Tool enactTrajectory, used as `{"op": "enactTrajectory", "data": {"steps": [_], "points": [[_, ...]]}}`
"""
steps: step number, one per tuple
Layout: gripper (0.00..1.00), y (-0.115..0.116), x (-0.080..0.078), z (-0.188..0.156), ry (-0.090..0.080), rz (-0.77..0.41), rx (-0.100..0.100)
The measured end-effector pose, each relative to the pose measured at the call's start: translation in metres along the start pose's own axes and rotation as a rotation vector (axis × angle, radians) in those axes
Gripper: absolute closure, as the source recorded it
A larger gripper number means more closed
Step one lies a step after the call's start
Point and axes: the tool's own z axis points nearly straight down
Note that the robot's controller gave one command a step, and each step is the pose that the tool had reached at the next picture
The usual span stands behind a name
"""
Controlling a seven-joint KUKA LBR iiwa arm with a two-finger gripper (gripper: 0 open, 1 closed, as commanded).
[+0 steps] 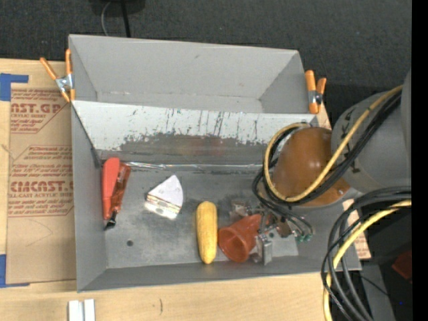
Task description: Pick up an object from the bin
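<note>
Grey metal bin point(187, 79) seen from above and slightly to one side, with sloped walls and a scuffed flat floor, standing on a pale wooden surface.

Camera view: the robot arm comes in from the right. Its rounded orange-brown wrist cover point(304, 169), looped with black and yellow cables, hangs over the floor's right edge. Below it the gripper point(264, 245) sits low in the bin, close to the floor's right-hand corner on the edge nearest the viewer. It cannot be told whether the gripper is released or clenched, because its tip is tangled with small dark parts and wires.

Touching the gripper on its left is an orange-red cup point(234, 243) lying on its side. Its long axis runs roughly left to right across the floor. Which end is the mouth is hard to make out. Whether the gripper actually has it cannot be seen.

Just left of the cup, touching or nearly so, lies a yellow banana-shaped thing point(206, 231). Its long axis runs from the near edge toward the far wall, crosswise to the cup.

Further left, near the middle of the floor, sits a cream wedge point(166, 196) shaped like a slice of cheese. Along the floor's left edge lies a long red tool point(110, 189), perhaps a stapler, well apart from the gripper.

Judging from this, the cup is the likely pick, since it lies directly leftward of the gripper. The banana shape pressed beside it could be nudged during a lift.
</note>
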Motion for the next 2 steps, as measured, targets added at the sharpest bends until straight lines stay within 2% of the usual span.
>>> {"op": "enactTrajectory", "data": {"steps": [1, 2], "points": [[1.0, 0.0046, -0.0015, 0.0188, -0.003, 0.002, 0.0], [1.0, 0.0049, -0.0014, 0.0177, -0.004, 0.003, 0.0]]}}
